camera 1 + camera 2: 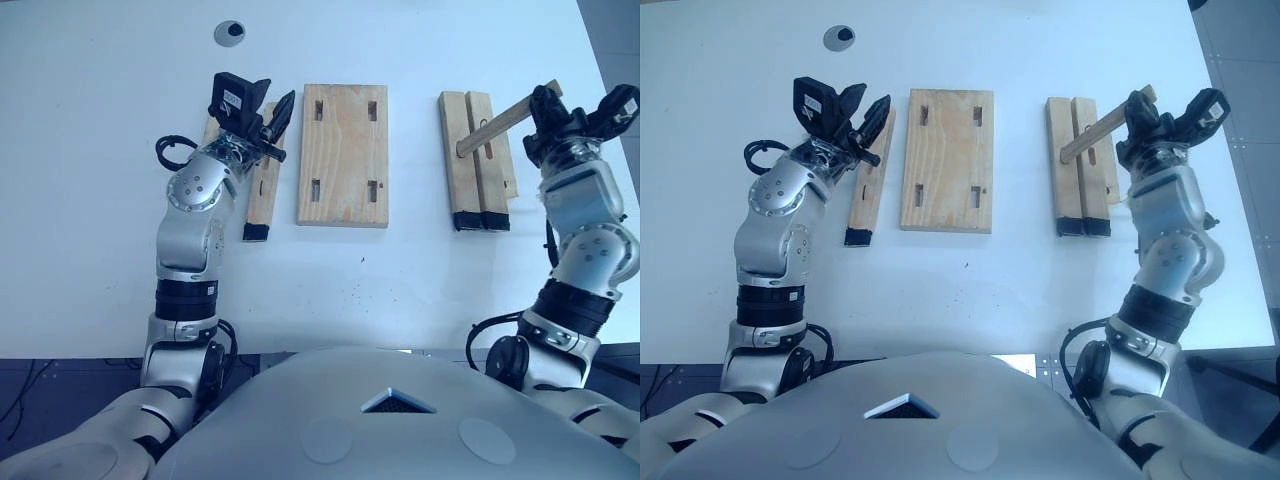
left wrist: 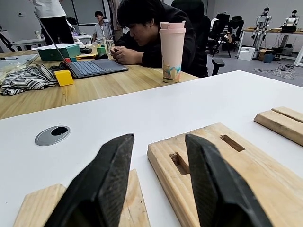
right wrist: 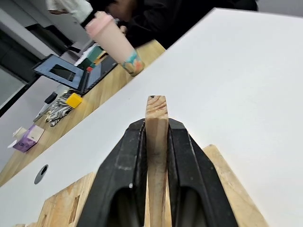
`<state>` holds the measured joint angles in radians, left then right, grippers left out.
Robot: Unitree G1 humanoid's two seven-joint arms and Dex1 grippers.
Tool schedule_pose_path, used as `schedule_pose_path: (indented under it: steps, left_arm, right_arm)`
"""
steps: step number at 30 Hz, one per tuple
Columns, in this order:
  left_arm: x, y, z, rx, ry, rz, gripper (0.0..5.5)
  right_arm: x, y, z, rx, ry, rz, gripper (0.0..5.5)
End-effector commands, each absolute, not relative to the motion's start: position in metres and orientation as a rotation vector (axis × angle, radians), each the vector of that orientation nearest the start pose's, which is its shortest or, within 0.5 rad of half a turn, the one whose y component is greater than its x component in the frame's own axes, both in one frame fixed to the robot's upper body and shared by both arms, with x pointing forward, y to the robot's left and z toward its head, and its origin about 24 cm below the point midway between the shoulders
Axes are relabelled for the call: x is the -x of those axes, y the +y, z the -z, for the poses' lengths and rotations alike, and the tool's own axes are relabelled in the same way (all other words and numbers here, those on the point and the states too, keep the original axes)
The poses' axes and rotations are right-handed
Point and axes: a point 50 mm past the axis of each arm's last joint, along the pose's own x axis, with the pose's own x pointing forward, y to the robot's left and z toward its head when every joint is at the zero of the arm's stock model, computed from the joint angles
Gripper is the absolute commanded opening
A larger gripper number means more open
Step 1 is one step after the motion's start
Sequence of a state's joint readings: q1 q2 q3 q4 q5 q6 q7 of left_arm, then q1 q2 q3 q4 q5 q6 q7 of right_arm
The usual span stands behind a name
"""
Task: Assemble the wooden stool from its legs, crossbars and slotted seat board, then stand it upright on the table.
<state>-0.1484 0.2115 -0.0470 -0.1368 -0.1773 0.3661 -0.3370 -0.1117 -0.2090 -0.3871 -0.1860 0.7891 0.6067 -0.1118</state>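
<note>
The slotted seat board (image 1: 342, 155) lies flat mid-table. To its left lies a wooden leg (image 1: 262, 195) with a black end. My left gripper (image 1: 275, 105) hovers open over that leg's far end, beside the board's left edge, and its fingers (image 2: 102, 184) hold nothing. Right of the board, two legs (image 1: 478, 160) lie side by side, black ends toward me. Above them my right gripper (image 1: 540, 108) is shut on a thin crossbar (image 1: 497, 125), which slants over the pair. In the right wrist view the crossbar (image 3: 156, 109) stands clamped between the fingers (image 3: 125, 161).
A grey cable grommet (image 1: 230, 33) sits in the white table (image 1: 100, 220) at the far left. Beyond the far edge, a wooden desk carries a pink cup (image 2: 172, 45) and a laptop (image 2: 87, 66). Bare tabletop stretches in front of the parts.
</note>
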Motion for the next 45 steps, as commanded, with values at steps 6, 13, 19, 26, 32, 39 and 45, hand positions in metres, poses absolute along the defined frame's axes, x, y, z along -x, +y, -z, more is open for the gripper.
schedule_pose_path:
  steps: [6,13,19,26,32,39,45]
  left_arm:
    - [-0.277,0.143,-0.079,-0.033,0.103,0.445,1.93]
    - [-0.275,0.145,-0.075,-0.011,0.109,0.414,1.93]
    - [-0.274,0.145,-0.072,0.005,0.115,0.390,1.93]
    - [-0.270,0.144,-0.063,0.027,0.124,0.351,1.93]
    - [-0.264,0.133,-0.056,0.034,0.122,0.343,1.93]
    - [-0.265,0.128,-0.056,0.049,0.103,0.311,1.93]
    - [-0.268,0.126,-0.055,0.054,0.098,0.305,1.93]
  right_arm:
    - [-0.226,-0.218,-0.029,-0.164,0.296,-0.076,0.39]
    - [-0.211,-0.219,-0.013,-0.133,0.352,-0.113,0.39]
    - [-0.208,-0.212,-0.011,-0.066,0.406,-0.213,0.39]
    - [-0.215,-0.225,-0.017,-0.014,0.464,-0.254,1.37]
    - [-0.224,-0.232,-0.034,0.034,0.534,-0.316,2.27]
    - [-0.228,-0.230,-0.066,0.066,0.604,-0.436,2.61]
    - [-0.227,-0.214,-0.063,0.092,0.653,-0.470,2.61]
